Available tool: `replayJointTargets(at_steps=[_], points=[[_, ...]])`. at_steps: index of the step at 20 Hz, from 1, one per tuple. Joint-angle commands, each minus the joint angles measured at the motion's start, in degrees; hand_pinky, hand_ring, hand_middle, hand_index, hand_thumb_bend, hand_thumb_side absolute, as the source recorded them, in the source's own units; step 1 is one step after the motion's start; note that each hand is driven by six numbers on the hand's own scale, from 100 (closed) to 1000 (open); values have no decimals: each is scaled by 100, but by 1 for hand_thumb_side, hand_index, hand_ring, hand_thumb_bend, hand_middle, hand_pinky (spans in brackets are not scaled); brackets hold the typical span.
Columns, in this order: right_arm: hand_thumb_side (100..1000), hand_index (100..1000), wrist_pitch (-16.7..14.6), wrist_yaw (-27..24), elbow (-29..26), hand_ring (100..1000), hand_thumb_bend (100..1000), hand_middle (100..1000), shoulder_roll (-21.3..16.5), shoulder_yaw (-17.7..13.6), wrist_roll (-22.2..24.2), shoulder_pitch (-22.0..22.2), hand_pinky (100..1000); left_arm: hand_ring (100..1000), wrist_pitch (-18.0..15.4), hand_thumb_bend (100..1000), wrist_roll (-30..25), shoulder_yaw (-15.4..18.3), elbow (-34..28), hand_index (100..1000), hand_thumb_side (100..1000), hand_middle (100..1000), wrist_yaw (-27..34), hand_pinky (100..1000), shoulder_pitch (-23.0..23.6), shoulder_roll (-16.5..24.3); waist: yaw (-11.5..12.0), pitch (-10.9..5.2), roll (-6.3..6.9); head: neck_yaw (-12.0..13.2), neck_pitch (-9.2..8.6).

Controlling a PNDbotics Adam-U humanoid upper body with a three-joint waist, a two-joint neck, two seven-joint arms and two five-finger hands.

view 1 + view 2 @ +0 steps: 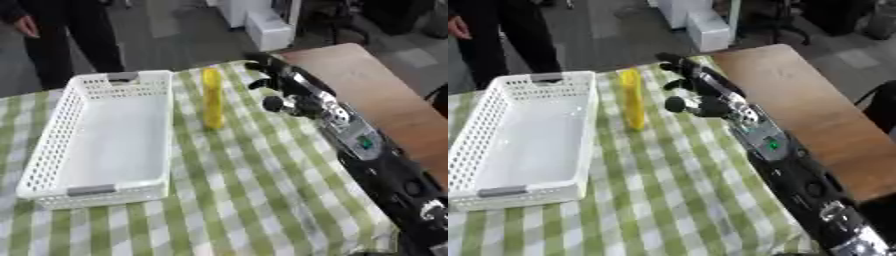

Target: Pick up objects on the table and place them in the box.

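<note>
We see a worktop (262,200) covered with a green and white checked cloth (236,170). On the cloth, at the left, lies a white perforated basket (52,135) with grey handles. Just right of it, toward the far side, a long yellow object (212,97) stands upright on the cloth. At the right edge the brown wooden surface (376,90) is uncovered.

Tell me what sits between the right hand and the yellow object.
Nothing: only bare checked cloth separates the right hand from the upright yellow object, clearest in the left eye view.
</note>
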Motion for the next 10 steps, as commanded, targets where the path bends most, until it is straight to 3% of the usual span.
replayJointTargets(at_steps=[1,10], points=[[629,1000,-80,105,50,1000,1000,1000,19,12,34,-146,782,608,6,380,-25,-2,-85,891,768,849,29,657,-54,61,12,-69,2,-93,-28],[632,1000,-180,197,159,1000,1000,1000,83,51,39,-223,772,608,6,380,-37,-7,-85,891,769,850,43,656,-55,59,15,-79,1,-117,-37]])
